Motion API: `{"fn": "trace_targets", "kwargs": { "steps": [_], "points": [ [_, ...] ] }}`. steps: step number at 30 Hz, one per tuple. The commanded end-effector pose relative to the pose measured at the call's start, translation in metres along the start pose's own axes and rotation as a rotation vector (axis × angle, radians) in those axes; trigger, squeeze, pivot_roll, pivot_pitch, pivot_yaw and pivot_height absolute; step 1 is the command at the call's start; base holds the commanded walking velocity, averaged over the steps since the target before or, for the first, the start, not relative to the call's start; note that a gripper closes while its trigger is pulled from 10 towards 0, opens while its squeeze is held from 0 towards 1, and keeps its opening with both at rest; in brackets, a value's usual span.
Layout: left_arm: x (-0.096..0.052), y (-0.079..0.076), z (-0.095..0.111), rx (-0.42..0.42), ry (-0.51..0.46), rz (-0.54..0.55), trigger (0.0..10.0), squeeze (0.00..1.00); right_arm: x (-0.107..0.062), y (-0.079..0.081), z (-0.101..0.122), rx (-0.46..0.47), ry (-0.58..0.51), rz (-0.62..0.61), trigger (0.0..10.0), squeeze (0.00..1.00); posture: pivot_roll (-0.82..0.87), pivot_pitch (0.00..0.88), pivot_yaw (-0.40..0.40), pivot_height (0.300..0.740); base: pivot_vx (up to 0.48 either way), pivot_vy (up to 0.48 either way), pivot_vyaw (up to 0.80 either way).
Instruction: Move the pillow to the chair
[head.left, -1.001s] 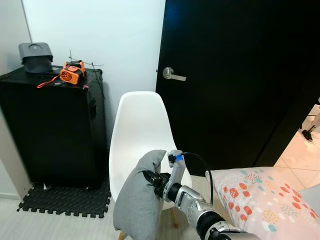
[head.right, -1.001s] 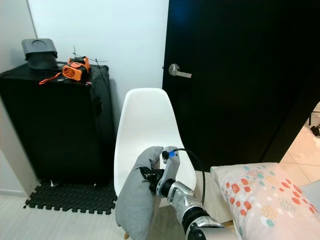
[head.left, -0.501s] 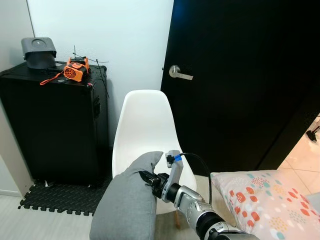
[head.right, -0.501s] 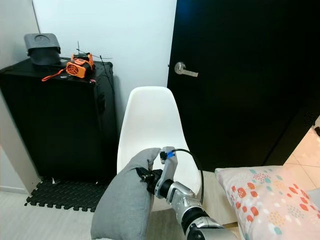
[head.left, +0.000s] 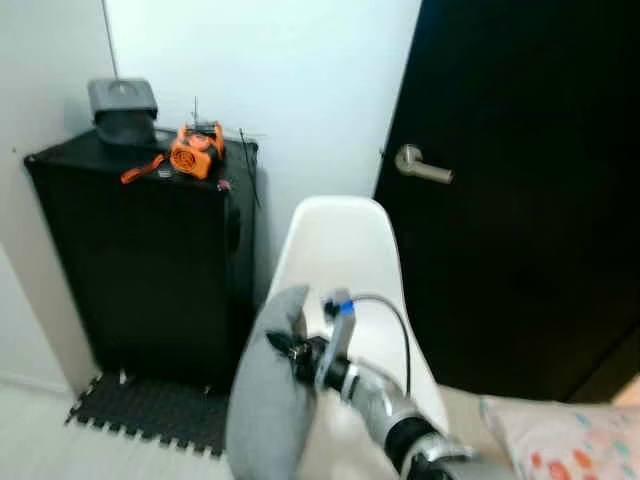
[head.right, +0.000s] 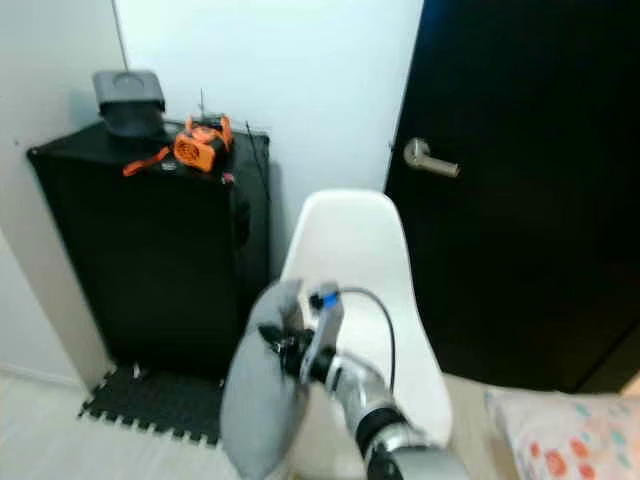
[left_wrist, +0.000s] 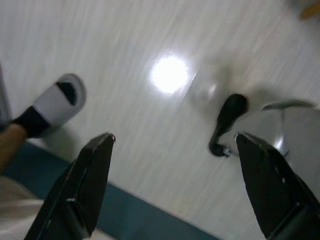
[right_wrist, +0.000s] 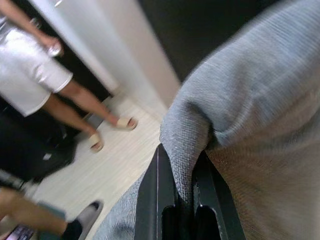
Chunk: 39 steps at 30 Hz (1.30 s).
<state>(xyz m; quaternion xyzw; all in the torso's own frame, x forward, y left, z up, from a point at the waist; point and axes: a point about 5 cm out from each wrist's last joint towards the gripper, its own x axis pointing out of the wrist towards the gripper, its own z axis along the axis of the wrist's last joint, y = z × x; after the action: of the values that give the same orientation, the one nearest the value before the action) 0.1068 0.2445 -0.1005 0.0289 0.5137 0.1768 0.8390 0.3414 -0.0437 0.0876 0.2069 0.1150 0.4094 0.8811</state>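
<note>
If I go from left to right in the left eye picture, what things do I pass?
Black cabinet with an orange gadget on top → gray pillow pinched in the right claw → white chair → door handle → patterned pillow.

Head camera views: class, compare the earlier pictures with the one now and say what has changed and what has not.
The whole picture has shifted, so the camera has moved; the chair now looks nearer. The right gripper stays clamped on the grey pillow, which still hangs in front of the seat, not yet set down. The left gripper remains open above the floor.

right arm (head.left: 385, 415) extended, jaws clamped
</note>
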Motion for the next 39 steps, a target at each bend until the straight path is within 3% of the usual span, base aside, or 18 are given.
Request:
{"fn": "trace_targets", "kwargs": {
  "steps": [1, 3, 16, 31, 39],
  "points": [
    [0.001, -0.013, 0.009, 0.002, -0.028, -0.037, 10.0, 0.0, -0.001, -0.002, 0.006, -0.029, -0.052, -0.018, 10.0, 0.0, 0.11, 0.0, -0.101, 0.731, 0.39, 0.0, 0.0],
    [0.0, -0.015, 0.008, 0.005, -0.028, -0.04, 10.0, 0.0, -0.002, -0.003, 0.005, -0.068, -0.032, -0.034, 10.0, 0.0, 0.11, 0.0, -0.097, 0.731, 0.394, 0.0, 0.0],
    [0.0, -0.016, 0.004, -0.015, -0.007, -0.027, 10.0, 0.0, -0.002, -0.002, 0.002, -0.096, -0.012, -0.037, 10.0, 0.0, 0.11, 0.004, -0.102, 0.731, 0.316, 0.0, 0.0],
    [0.001, -0.01, 0.014, -0.082, -0.052, -0.012, 10.0, 0.0, 0.006, 0.007, 0.002, -0.113, 0.004, -0.011, 10.0, 0.0, 0.12, 0.046, -0.104, 0.731, 0.0, -0.412, 0.0],
    [0.002, -0.006, 0.02, -0.105, -0.08, 0.008, 10.0, 0.0, 0.013, 0.005, 0.011, -0.273, 0.063, -0.091, 10.0, 0.0, 0.13, 0.075, -0.103, 0.731, 0.0, 0.0, 0.0]
  ]
}}
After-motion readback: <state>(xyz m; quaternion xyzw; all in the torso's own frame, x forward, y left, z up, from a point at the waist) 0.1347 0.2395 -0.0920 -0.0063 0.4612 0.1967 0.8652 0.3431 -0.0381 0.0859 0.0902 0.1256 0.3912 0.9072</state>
